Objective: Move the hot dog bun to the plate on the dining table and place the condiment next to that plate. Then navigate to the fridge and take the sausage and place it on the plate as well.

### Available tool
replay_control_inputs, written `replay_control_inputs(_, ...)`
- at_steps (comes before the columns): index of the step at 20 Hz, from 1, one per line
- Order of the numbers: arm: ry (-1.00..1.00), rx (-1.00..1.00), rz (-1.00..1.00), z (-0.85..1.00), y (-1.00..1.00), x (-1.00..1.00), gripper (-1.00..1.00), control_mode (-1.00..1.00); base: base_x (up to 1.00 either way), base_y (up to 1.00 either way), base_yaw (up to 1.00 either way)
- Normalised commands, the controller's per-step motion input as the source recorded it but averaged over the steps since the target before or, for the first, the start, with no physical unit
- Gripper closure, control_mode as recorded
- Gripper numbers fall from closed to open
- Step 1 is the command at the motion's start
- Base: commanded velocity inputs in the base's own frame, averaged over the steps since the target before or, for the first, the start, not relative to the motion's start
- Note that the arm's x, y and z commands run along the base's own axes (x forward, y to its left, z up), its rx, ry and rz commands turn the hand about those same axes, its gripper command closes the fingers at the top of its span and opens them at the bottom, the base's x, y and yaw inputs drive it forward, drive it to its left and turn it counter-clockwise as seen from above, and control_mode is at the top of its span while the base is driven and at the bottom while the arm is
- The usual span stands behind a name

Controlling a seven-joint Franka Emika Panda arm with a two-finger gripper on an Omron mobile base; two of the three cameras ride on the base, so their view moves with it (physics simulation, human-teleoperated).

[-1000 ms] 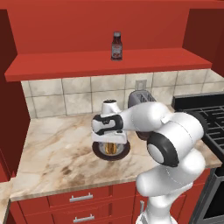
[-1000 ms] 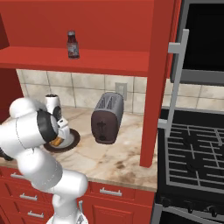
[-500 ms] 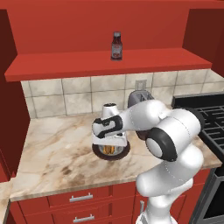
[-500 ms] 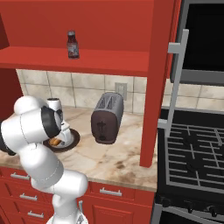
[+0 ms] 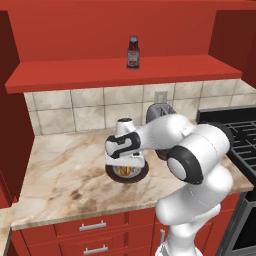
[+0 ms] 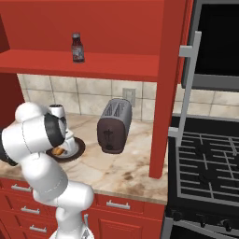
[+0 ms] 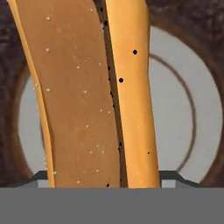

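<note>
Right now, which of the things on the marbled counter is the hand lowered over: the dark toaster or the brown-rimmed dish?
The small brown-rimmed white dish, holding the tan split bun; the dark toaster stands apart, nearer the stove.

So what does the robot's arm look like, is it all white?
Mostly. The arm is made of smooth, rounded, glossy white shells, with dark bands and black round caps at its joints. Its tool has a white body with a black patch on its side. No cables show.

The hot dog bun point(image 7: 100, 96) lies on a dish point(image 5: 142, 172) mid-counter point(image 5: 60, 175); a toaster point(image 6: 113, 126) stands right of it; the condiment point(image 5: 133, 52) sits on the shelf point(image 5: 75, 75) above.
</note>
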Motion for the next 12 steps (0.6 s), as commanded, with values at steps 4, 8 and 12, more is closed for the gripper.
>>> replay_control_inputs(4, -0.09, 0.00, 0.04, 0.70, -0.01, -0.43, 1.00, -1.00, 0.00, 0.00, 0.00)
replay_control_inputs(8, -0.06, 0.00, 0.08, 1.00, 0.00, -0.72, 1.00, -1.00, 0.00, 0.00, 0.00)
replay_control_inputs(12, -0.05, 0.00, 0.12, 1.00, -0.20, -0.82, 1.00, -1.00, 0.00, 0.00, 0.00)
